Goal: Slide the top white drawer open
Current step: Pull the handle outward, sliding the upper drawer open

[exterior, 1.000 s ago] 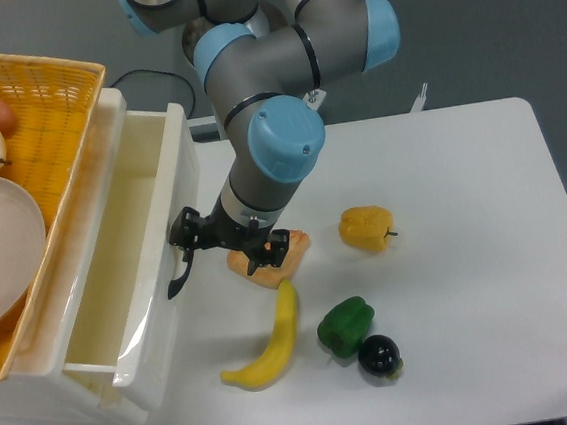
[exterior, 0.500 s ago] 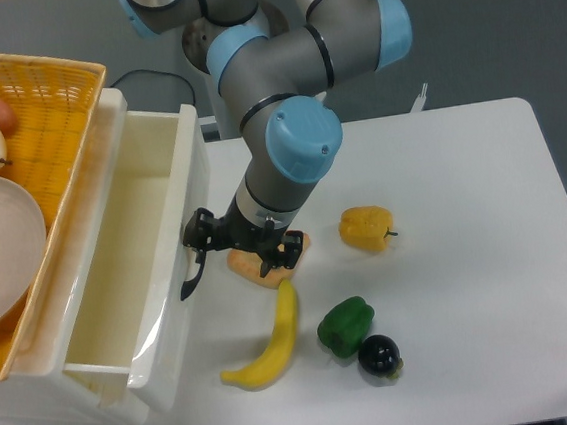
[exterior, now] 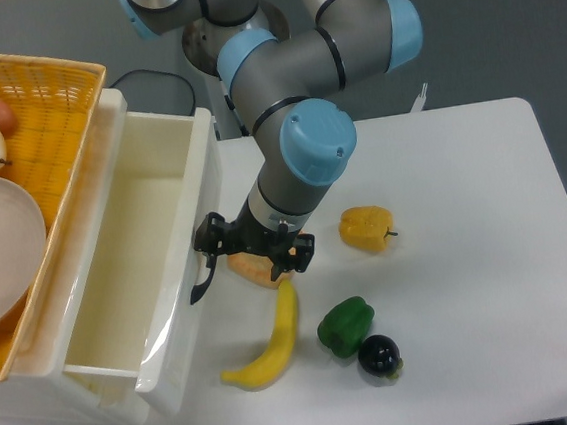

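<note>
While one end effector (exterior: pixel 210 252) pulls open one top white drawer (exterior: pixel 137 252), one banana (exterior: pixel 271 341) lies nearby.

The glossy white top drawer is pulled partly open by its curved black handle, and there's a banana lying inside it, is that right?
Not quite. The camera view shows the glossy white top drawer pulled partly open, with the gripper at its curved black handle, but the drawer holds nothing. The yellow banana lies on the white table, right of the drawer.

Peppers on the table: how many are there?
2: a yellow pepper right of the gripper, and a green pepper nearer the front edge, beside the banana. None seem hidden.
</note>
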You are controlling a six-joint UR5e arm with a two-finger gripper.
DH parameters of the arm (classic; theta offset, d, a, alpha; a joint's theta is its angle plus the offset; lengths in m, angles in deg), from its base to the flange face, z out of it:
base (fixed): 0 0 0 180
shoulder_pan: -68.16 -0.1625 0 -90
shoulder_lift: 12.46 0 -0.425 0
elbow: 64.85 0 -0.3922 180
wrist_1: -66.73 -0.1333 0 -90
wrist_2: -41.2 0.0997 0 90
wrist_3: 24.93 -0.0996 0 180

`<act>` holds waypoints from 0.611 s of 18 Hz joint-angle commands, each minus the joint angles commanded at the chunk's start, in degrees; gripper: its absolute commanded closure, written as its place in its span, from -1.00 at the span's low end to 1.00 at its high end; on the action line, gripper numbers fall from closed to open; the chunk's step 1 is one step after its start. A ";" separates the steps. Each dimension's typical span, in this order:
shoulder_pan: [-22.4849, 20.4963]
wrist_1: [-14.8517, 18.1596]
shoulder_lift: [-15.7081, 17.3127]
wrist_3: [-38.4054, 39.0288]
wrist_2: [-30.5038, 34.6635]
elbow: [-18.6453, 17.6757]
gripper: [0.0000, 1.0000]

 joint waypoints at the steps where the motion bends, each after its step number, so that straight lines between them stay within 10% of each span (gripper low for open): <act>1: -0.09 0.00 0.00 -0.09 0.00 0.00 -1.00; 11: -0.53 -0.79 0.00 -0.44 0.00 0.00 -1.00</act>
